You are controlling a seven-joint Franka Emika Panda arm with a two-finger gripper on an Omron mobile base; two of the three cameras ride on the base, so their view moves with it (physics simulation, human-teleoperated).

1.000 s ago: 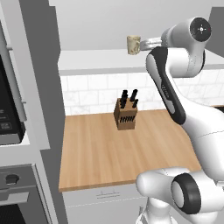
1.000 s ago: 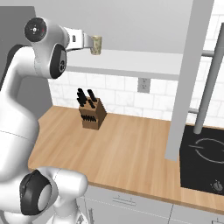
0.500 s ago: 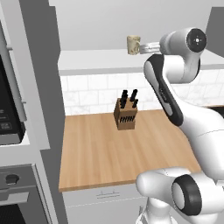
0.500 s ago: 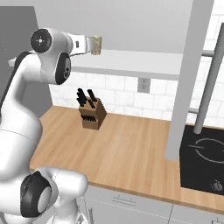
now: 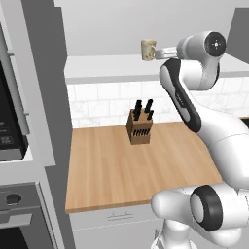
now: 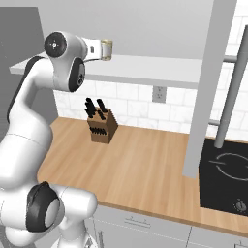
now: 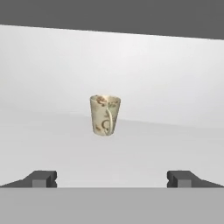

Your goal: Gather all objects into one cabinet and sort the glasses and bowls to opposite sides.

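- Nearest, the wooden counter [image 5: 121, 170] runs across both base views, pale butcher-block, with white drawer fronts below its near edge.
- On the counter towards the tiled wall stands a wooden knife block [image 5: 139, 128], dark handles sticking up from its top; in the right base view it sits at the left part of the counter [image 6: 101, 127].
- To the right of the counter, past a grey upright panel, a black cooktop [image 6: 227, 179] shows in the right base view.
- On the left, an oven front [image 5: 19, 214] shows at the lower edge of the left base view.
- Higher up, the arm reaches to the cabinet's pale grey shelf [image 5: 107, 65]; the gripper [image 7: 111, 178] points into the cabinet with its fingers spread wide and nothing between them.
- Farther in, one beige mottled cup [image 7: 105, 115] stands upright on the shelf, apart from the fingertips [image 7: 43, 178] and roughly midway between them; the base views show it just beyond the hand [image 5: 148, 50] [image 6: 106, 50].
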